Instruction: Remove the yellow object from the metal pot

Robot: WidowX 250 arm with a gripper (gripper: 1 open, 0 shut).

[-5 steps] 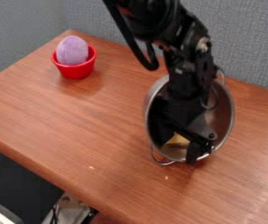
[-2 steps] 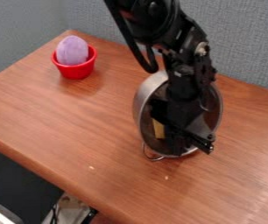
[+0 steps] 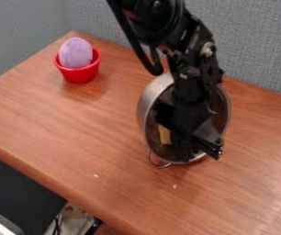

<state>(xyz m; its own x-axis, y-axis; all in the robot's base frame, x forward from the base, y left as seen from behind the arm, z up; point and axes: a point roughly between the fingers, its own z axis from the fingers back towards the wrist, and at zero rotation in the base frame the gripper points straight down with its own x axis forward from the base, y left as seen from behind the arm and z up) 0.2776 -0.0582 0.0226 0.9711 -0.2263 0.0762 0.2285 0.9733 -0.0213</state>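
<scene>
Wood-grained, reddish-brown counter (image 3: 88,138); a few pale specks on its surface. Small round red plastic bowl (image 3: 79,72) stands near the far left corner. Shiny silver cylindrical metal pot (image 3: 148,108) with wire loop handles sits well apart, right of the bowl.

A single camera looks steeply down on the wooden tabletop (image 3: 94,138) from above and in front, facing the gray wall (image 3: 265,55) behind its far edge. It sits close enough for the metal pot (image 3: 150,108) and red bowl (image 3: 78,73) to show whole, while the near right part of the tabletop runs out of frame. No second view shares the scene.
</scene>
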